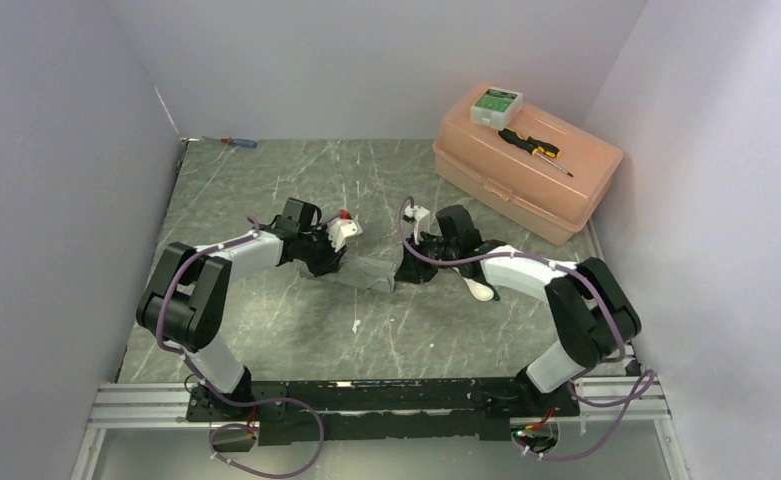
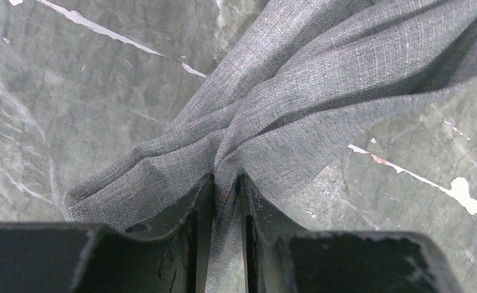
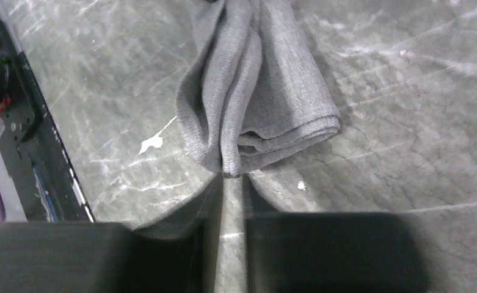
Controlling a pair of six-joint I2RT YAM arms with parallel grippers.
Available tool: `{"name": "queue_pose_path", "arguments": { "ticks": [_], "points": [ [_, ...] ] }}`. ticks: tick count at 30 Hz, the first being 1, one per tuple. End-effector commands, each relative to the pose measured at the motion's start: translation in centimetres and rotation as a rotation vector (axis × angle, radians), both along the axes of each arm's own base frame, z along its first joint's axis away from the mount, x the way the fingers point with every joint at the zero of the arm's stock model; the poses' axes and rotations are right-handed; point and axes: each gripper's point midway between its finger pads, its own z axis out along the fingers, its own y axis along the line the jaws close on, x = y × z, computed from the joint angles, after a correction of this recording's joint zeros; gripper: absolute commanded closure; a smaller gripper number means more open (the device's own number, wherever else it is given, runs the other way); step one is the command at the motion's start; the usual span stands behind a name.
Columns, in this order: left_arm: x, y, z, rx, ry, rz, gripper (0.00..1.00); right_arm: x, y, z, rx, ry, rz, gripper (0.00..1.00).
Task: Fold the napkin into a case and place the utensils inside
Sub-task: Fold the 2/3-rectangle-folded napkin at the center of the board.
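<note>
The left wrist view shows left pincer [image 2: 226, 181] clamping napkin [image 2: 297, 91].

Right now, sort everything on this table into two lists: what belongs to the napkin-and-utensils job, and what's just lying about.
Job in hand:
grey napkin
white spoon

Lying about:
peach plastic box
black-and-yellow screwdriver
small white-and-green box
red-and-blue screwdriver

Matt woven cloth napkin [image 2: 321, 79], smooth marbled table [image 2: 71, 91]
</note>
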Motion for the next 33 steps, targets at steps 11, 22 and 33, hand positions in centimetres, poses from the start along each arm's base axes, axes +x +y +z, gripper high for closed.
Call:
{"name": "queue_pose_path", "arguments": {
  "ticks": [11, 22, 33],
  "points": [
    [1.0, 0.5, 0.1, 0.011, -0.024, 0.044, 0.73, -0.1, 5.3, 7.8, 0.196, -0.068, 0.142, 1.0],
    [1.1, 0.6, 0.2, 0.015, -0.033, 0.049, 0.72, -3.2, 8.9, 6.3, 0.298, 0.049, 0.37, 1.0],
    [1.0, 0.7, 0.1, 0.025, -0.035, 0.035, 0.72, -0.1, 7.9, 0.0, 0.28, 0.212, 0.311, 1.0]
  ]
}}
